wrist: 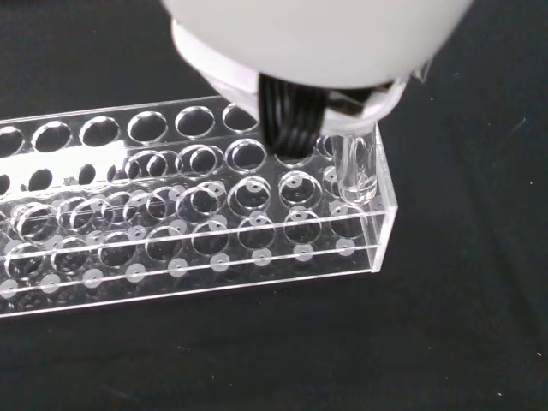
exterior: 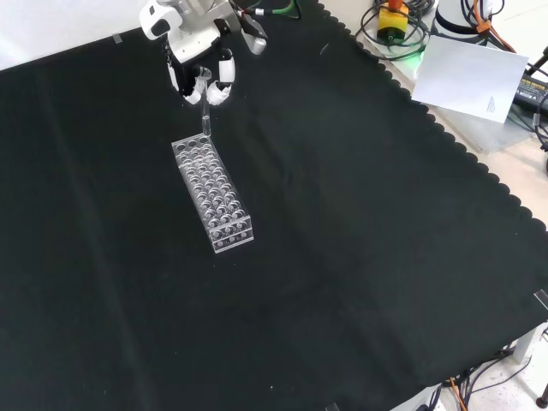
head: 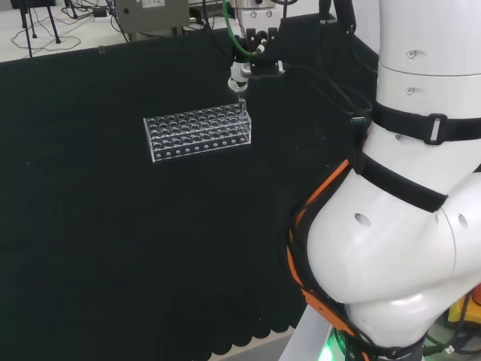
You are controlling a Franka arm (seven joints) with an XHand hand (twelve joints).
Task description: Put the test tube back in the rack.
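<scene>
A clear plastic rack (head: 199, 134) with several rows of holes lies on the black cloth. In the front view the rack (exterior: 214, 193) runs lengthwise away from the camera. The black and white hand (exterior: 201, 73) hangs over its far end, fingers curled down round the top of a clear test tube (exterior: 205, 120). The head view shows the hand (head: 240, 75) above the rack's right end, with the test tube (head: 242, 105) upright beneath it. In the wrist view the test tube (wrist: 355, 167) stands with its bottom in a hole of the end column of the rack (wrist: 197, 231). Its top is hidden behind the hand (wrist: 317, 34).
In the head view the arm's white links (head: 406, 203) take up the right side. A grey box (head: 154, 16) sits beyond the cloth's far edge. In the front view a white sheet (exterior: 471, 73) and cables lie past the scalloped cloth edge at the upper right.
</scene>
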